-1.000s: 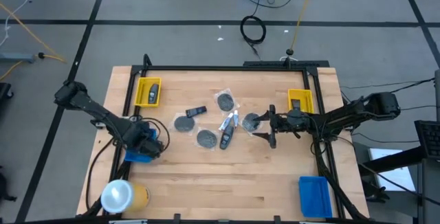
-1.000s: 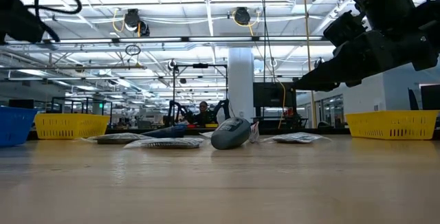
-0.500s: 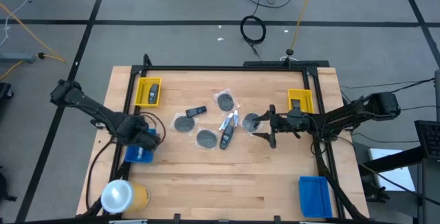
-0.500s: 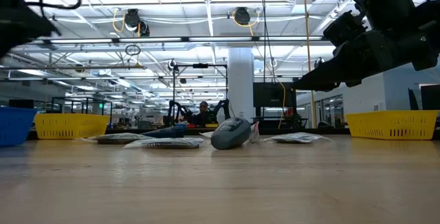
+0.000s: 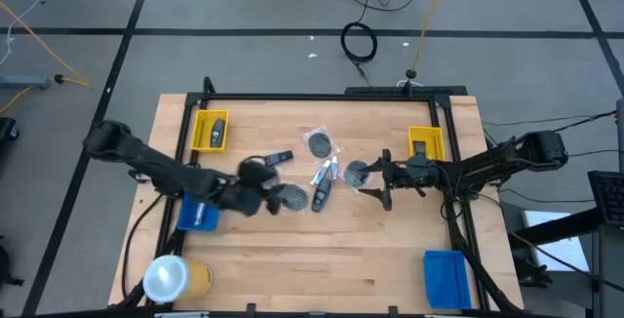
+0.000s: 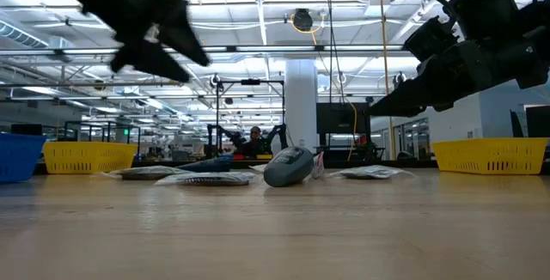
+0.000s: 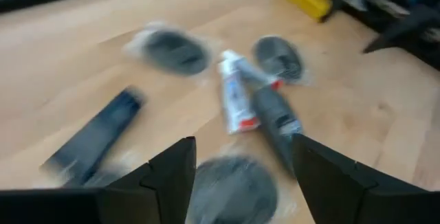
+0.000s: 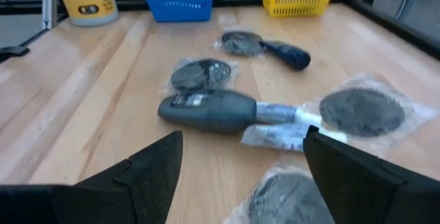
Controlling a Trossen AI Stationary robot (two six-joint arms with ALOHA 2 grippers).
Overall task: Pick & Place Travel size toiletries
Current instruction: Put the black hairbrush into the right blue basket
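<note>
Reaching over the toiletries, you are holding the left gripper [image 7: 237, 183] wide, a grey disc [image 7: 230, 186] just under it. Crowding risks nudging the dark bottle [image 7: 275, 117] alongside. Your right gripper [image 8: 240, 176] is waiting wide, empty.

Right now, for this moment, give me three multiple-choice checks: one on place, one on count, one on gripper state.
1. Where is the left gripper?
A) over the toiletries in the middle
B) parked at the left edge
C) at the near right corner
2. How many yellow trays?
A) one
B) two
C) four
3. The right gripper is:
A) open, empty
B) shut on a bottle
C) shut on a disc

Answers: A, the high view shows it above the pile; B, one on each side; A, its fingers stand apart with nothing held.
</note>
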